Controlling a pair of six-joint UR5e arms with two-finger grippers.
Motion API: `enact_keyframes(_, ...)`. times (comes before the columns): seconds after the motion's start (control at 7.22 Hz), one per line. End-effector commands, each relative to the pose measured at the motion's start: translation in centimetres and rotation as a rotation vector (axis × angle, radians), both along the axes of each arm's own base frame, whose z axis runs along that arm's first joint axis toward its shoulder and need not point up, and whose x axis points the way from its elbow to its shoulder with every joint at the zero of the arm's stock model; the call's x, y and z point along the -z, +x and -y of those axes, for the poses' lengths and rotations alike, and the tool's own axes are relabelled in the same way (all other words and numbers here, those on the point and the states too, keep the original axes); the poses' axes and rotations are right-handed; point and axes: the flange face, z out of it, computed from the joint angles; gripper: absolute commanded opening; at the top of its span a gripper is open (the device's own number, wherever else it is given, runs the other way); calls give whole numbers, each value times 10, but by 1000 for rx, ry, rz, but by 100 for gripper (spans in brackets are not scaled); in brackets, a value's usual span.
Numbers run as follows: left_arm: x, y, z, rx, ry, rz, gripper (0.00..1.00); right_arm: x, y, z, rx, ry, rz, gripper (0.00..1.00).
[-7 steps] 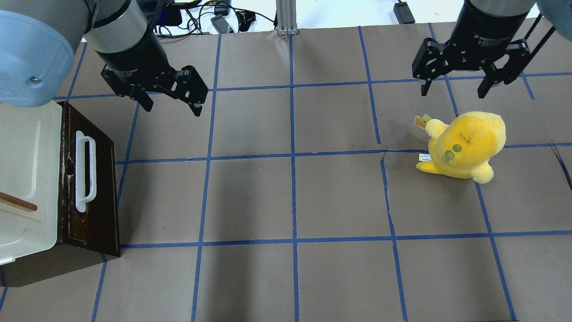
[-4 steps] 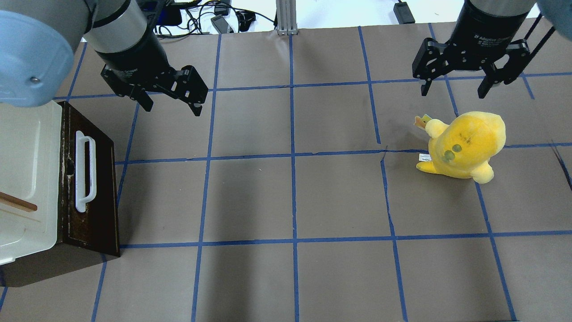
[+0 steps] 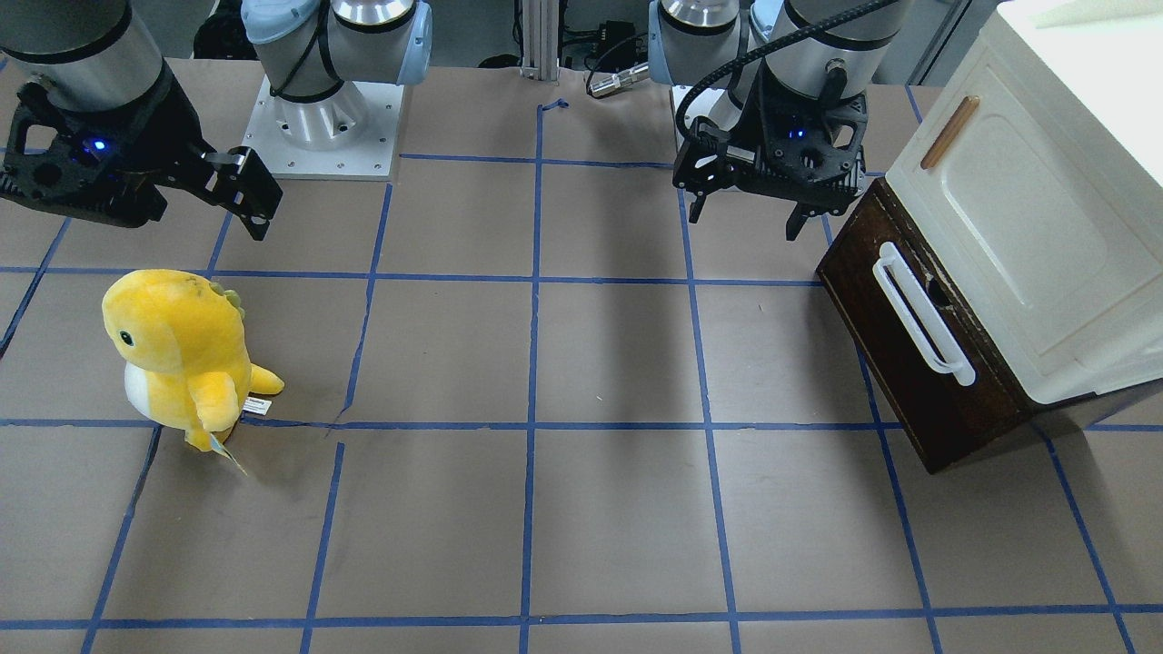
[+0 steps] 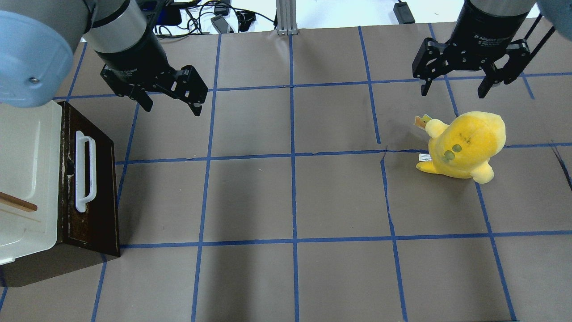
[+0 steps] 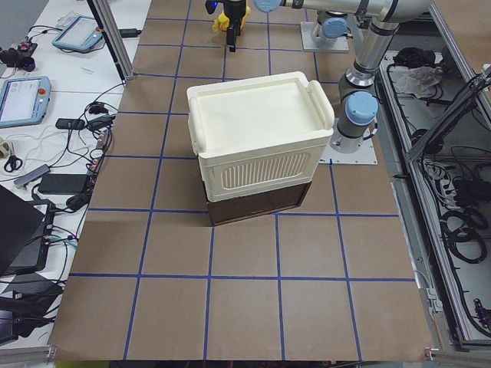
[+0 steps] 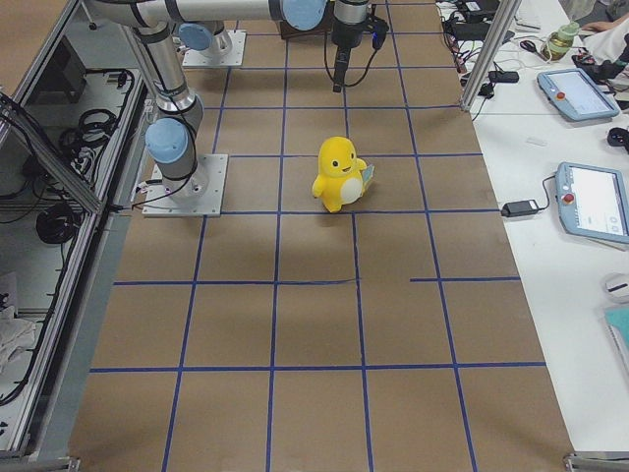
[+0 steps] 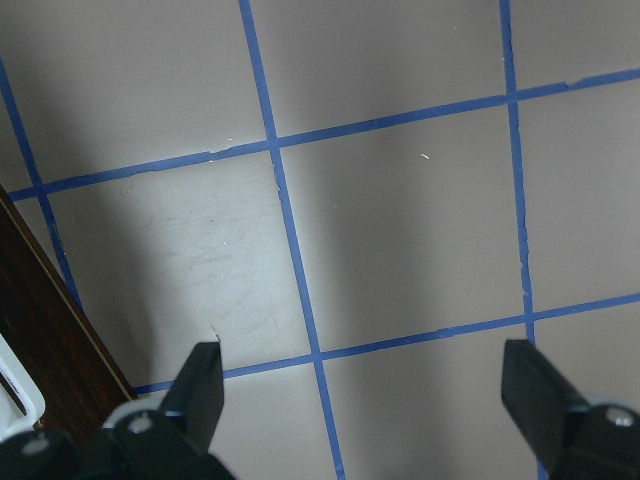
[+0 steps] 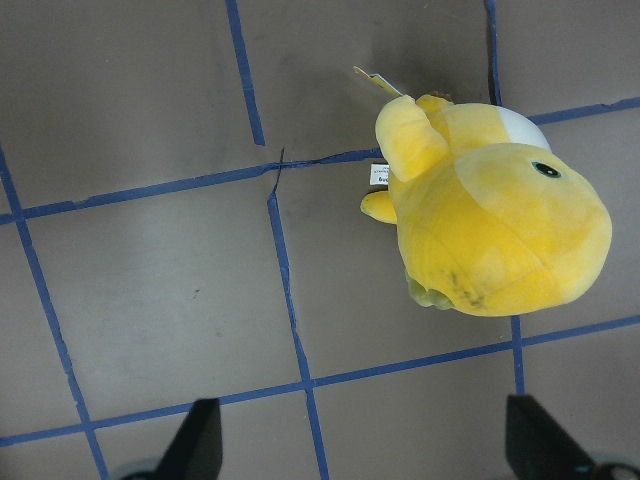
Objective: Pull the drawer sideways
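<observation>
drawer [image 4: 96, 188] front faces table [image 4: 250, 197] centre, white bar handle [image 4: 85, 172] runs front-to-back; left gripper [image 4: 172, 109], right gripper [image 4: 452, 94] fingers spread, empty.

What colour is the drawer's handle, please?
White; the handle on the drawer shows best in the front-facing view.

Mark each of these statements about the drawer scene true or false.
1. The left gripper is shut on the drawer's white handle. False: it is open and hangs in the air, apart from the handle.
2. The right gripper is open. True.
3. The yellow plush toy lies inside the drawer. False: it stands on the table, near the right gripper.
4. The drawer sits under the cream cabinet. True.
</observation>
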Motion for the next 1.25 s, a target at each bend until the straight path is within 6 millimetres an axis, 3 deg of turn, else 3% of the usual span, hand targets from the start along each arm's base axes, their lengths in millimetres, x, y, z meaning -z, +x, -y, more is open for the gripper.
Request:
enact_keyframes(0.0,5,0,2,0,10,2,100,0,0,0,1,1,0,100)
enact_keyframes(0.14,14,0,7,-5,27,5,100,0,0,0,-1,0,0,100)
enact_keyframes(0.28,36,7,5,-36,61,79,100,0,0,0,-1,0,0,100)
enact_keyframes(0.55,87,20,2,-150,84,217,100,0,0,0,-1,0,0,100)
enact_keyframes(0.83,160,26,11,-322,180,316,100,0,0,0,-1,0,0,100)
enact_keyframes(1.11,196,38,16,-309,219,460,100,0,0,0,1,1,0,100)
